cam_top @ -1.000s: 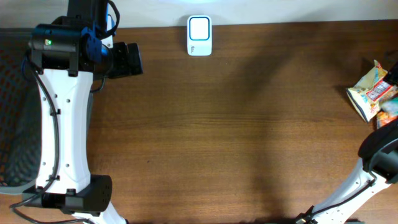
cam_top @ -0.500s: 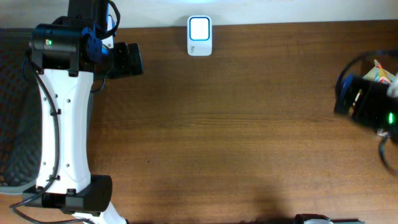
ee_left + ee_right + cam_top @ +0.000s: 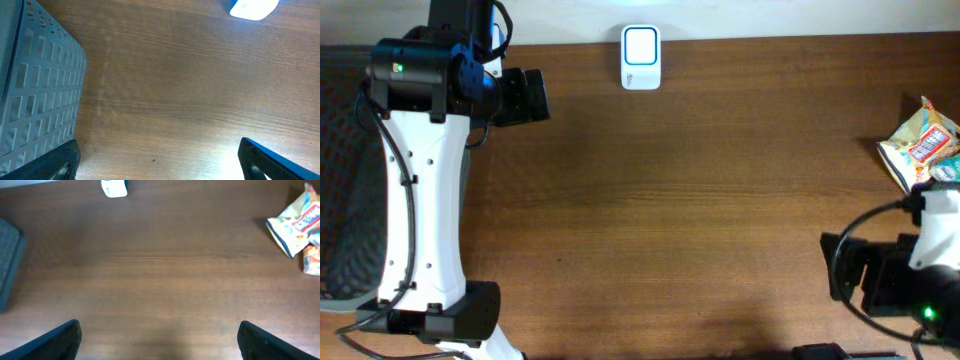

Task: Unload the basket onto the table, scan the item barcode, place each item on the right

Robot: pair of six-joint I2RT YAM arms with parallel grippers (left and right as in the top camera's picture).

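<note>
Nearest the front edge of the surface (image 3: 700, 220), the right pincer (image 3: 157, 342) hangs above bare wood with its fingers (image 3: 55, 340) spread wide and nothing between them. From its wrist view, the snack packet (image 3: 292, 220) lies farther back and off to the right, well apart from the pincer, flat on the wood near the right edge. Its long axis appears to slant from near-left to far-right, so the jaws would likely need to turn to close across the narrow side. A second packet (image 3: 312, 260), orange, touches or overlaps it on the right, which could foul a careless grasp.

Farther back on the other side, the left pincer (image 3: 157, 162) is likewise fully spread and empty, just beside the grey basket (image 3: 35, 95). It is well apart from the packet, so the right arm is clearly the nearer one for the pickup.

At the far edge, near the middle, stands the white scanner (image 3: 641, 57), its window lit. No barcode can be made out on the packet from here.
</note>
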